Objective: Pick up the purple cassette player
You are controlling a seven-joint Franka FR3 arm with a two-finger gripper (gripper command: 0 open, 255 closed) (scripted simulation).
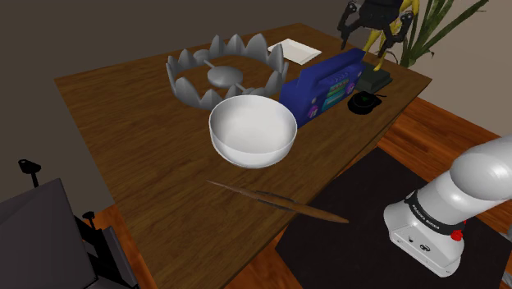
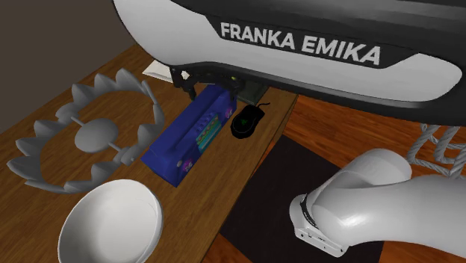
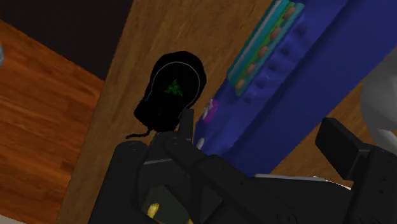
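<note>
Gripper (image 1: 376, 31) hangs wide open at the upper right of the shoulder view, holding nothing. Its two black fingers (image 3: 340, 145) are spread well apart above the far end of the cassette player (image 1: 324, 86). In the wrist view the player's deep blue-purple body lies beyond the fingers and touches neither. The spread looks set to straddle the case across its narrow width.

The cassette player rests on the wooden table (image 1: 139, 123), right of centre in the shoulder view, with its long axis running toward the upper right. Just beside it, toward the table's right edge, sits a black mouse (image 1: 362, 103) with a green mark. It is close enough that a finger coming down on that side could nudge it.

A white bowl (image 1: 252, 130) stands near the player's lower-left end, and a grey spiked ring (image 1: 221, 74) lies behind the bowl. Both crowd that end, which would explain coming in over the freer far end. By my reading, the approach is the step in hand, with descent and closing not yet done.
</note>
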